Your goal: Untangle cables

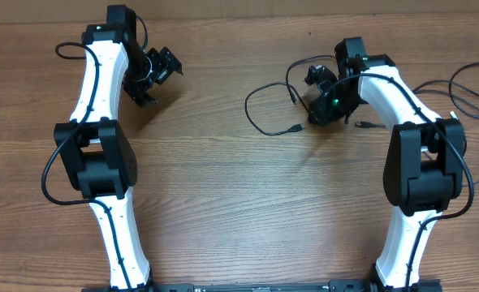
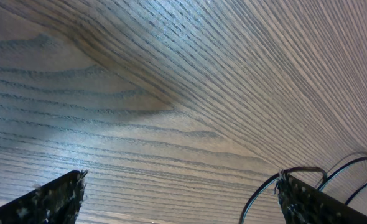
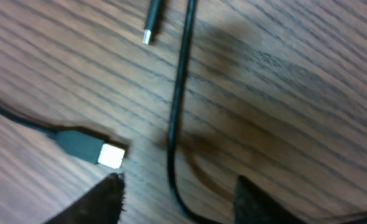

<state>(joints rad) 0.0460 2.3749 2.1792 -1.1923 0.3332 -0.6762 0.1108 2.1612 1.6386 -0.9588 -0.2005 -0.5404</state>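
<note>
Thin black cables [image 1: 250, 113] lie in a loose loop on the wooden table left of my right gripper [image 1: 321, 109]. One plug end [image 1: 297, 128] rests just left of that gripper and another plug [image 1: 364, 125] just right of it. In the right wrist view a black cable [image 3: 178, 112] runs down between the parted fingers of my right gripper [image 3: 180, 186], which stands open without pinching it. A silver-tipped flat plug [image 3: 111, 155] lies by the left fingertip, and a small round plug tip [image 3: 150, 30] lies further off. My left gripper [image 1: 160, 81] hovers wide open at the far left, away from the cables.
In the left wrist view the left gripper [image 2: 182, 180] frames bare wood, and thin black cords [image 2: 357, 165] curve past its right finger; I cannot tell whose they are. Thicker black wires [image 1: 467, 89] trail off the table's right side beside the right arm.
</note>
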